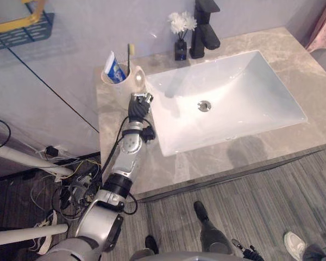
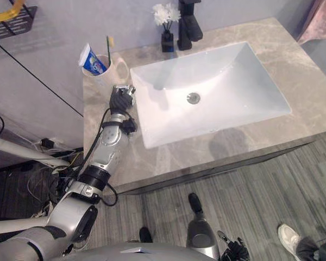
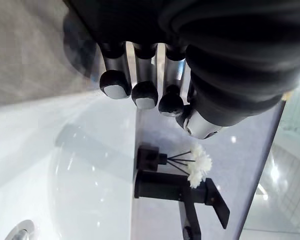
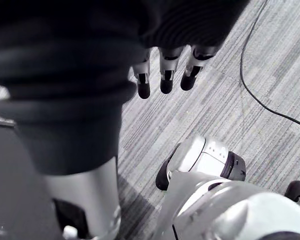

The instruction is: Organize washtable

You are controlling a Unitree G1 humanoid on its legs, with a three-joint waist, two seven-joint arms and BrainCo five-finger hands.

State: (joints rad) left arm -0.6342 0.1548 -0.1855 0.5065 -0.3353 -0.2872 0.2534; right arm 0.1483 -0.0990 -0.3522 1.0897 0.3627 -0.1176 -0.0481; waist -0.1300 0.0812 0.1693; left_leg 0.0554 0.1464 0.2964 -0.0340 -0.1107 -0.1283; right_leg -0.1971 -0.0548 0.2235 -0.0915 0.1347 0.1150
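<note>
Beige cup [image 1: 122, 81] holding toothpaste [image 1: 114, 69] and a toothbrush [image 1: 130, 54] stands just left of the sink [image 1: 261, 103]. The left hand [image 1: 138, 109], fingers relaxed and empty, is at the sink's left rim. A clumsy reach could tip the cup.

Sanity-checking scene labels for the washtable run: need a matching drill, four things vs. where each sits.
Things:
1 cup
2 faucet
3 drain
4 left hand

Places:
A bottom of the sink
B behind the sink, at the back edge
C far left corner of the counter
D between cup and sink

Pairs: 1-C, 2-B, 3-A, 4-D
</note>
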